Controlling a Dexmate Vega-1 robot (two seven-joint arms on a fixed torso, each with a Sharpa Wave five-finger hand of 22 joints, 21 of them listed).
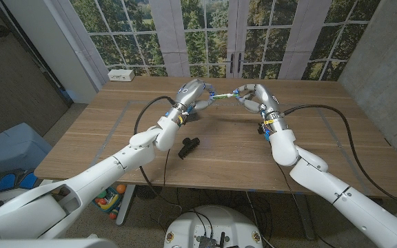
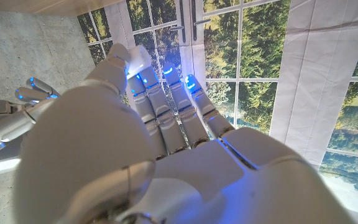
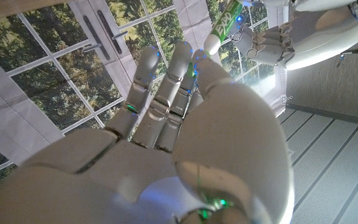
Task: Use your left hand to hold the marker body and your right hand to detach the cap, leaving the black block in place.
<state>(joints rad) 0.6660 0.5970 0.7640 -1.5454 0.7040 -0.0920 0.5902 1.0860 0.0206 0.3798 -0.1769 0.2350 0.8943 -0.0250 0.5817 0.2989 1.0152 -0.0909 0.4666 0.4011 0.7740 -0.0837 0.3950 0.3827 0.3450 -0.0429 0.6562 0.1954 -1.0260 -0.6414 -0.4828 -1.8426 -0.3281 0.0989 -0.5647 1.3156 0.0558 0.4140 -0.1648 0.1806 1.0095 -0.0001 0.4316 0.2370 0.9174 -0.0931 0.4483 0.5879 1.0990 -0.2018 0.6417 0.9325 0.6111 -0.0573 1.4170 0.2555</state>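
Raised above the far middle of the table (image 1: 240, 148), left hand (image 1: 193, 94) and right hand (image 1: 253, 98), fingers curled round opposite ends of the marker (image 1: 224, 96). Fingertips (image 3: 199, 57) of the right hand closed on the cap end. "EXPO" on the green marker label. Black block (image 1: 188, 147) lying on the table, nearer, well apart from both hands.

The bench (image 1: 219, 155) is wood with visible grain and a matt, slightly satin finish. Both the left hand (image 1: 193, 94) and the right hand (image 1: 255, 97) have smooth, silver-grey shells. The marker (image 3: 227, 23) looks like smooth plastic with a printed green label. The black block (image 1: 188, 147) looks matt.
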